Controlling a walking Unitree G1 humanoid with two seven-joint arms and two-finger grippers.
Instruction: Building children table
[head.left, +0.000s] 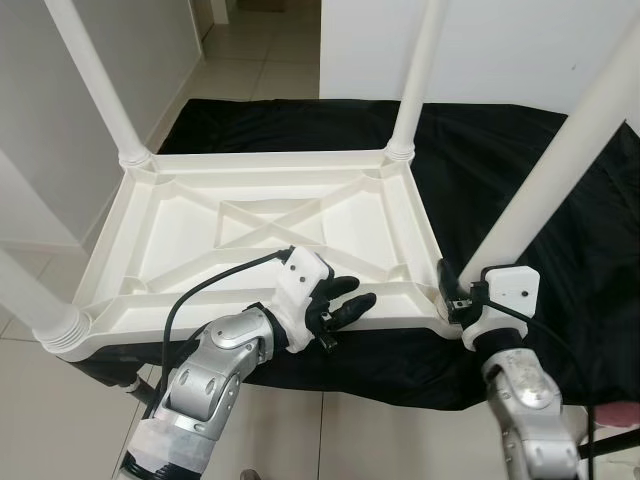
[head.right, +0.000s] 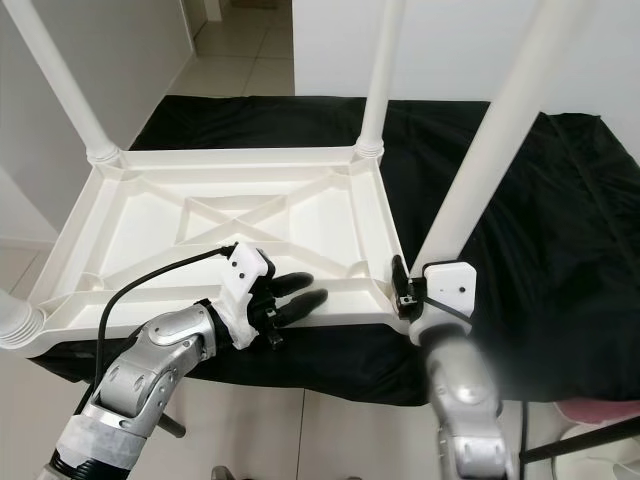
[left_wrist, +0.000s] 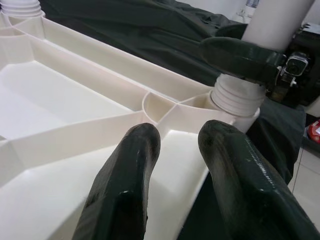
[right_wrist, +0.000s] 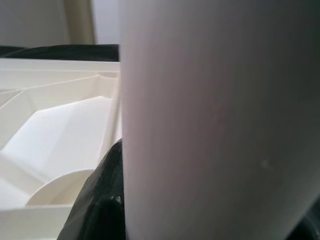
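Last leg was being seated in the upturned tabletop; right gripper jaws clamped its base. Left gripper hovered over the rim, jaws slightly parted, holding nothing. Next: press the leg fully home.

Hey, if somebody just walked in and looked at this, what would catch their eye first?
Probably the white table lying upside down on a black cloth, with its legs sticking up from the corners. Next, the right gripper clamped around the near right leg at its base, and the left gripper holding its fingers above the table's near edge.
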